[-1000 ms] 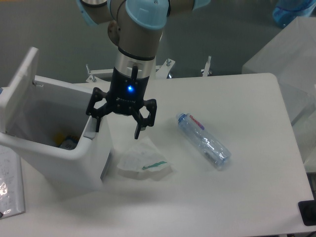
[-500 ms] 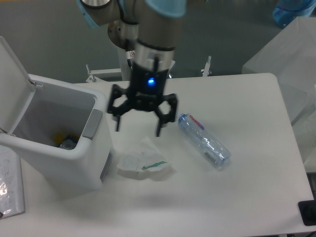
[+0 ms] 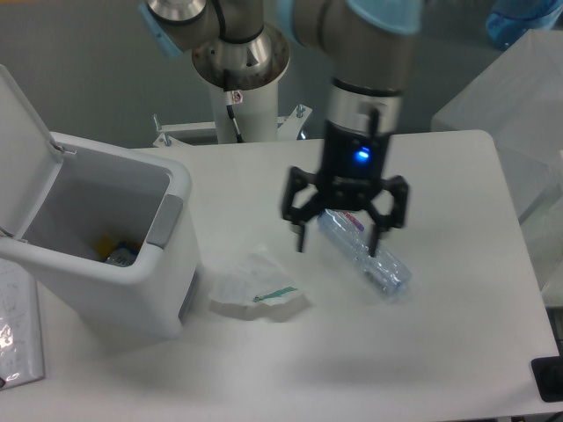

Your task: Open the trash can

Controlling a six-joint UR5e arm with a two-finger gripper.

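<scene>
The white trash can stands at the left of the table with its lid swung up and back, so the inside shows, with a few items at the bottom. Its grey push tab sits on the right rim. My gripper hangs open over the table's middle, well right of the can, its fingers high above the far end of a clear plastic bottle without holding it.
A crumpled white wrapper with a green mark lies just right of the can. A white tray sits at the front left edge. A translucent box stands at the far right.
The gripper has moved right, from beside the can's right rim to above the bottle. The lid has swung fully open since the earliest frame.
</scene>
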